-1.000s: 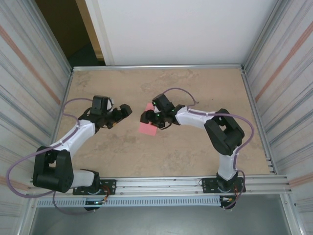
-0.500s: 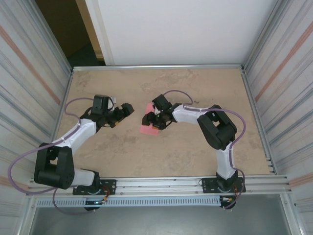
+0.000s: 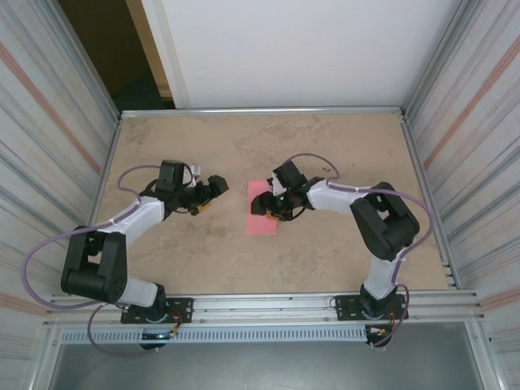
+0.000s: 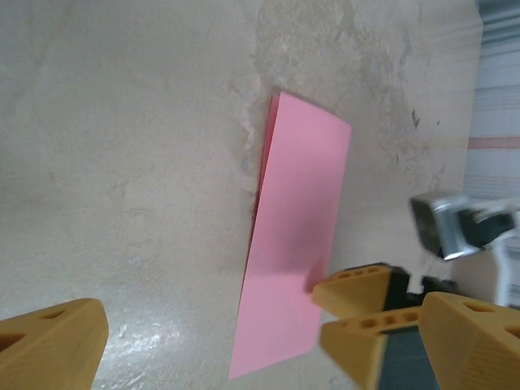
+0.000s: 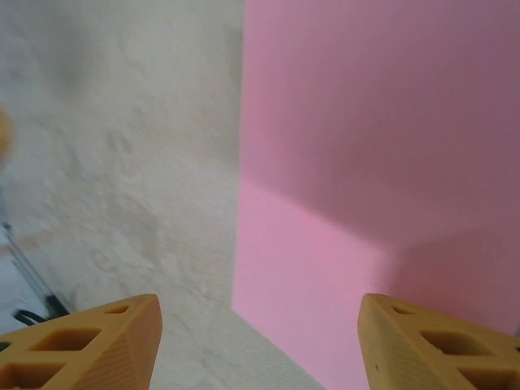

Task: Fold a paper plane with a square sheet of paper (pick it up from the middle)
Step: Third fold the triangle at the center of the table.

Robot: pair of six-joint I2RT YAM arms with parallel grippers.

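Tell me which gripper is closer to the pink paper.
Right. The right gripper hangs directly over the paper, fingers spread above it; the left gripper stands off to its left, apart from it.

In the top view I'm seeing the right gripper [image 3: 268,207] covering the right side of the pink paper [image 3: 262,225], so I'm failing to tell whether it's touching. From the left wrist, its fingers [image 4: 353,291] are hiding the paper's lower right corner, and the left fingers [image 4: 50,345] are running off the bottom edge. From the right wrist, the paper is spilling past the top and right edges.
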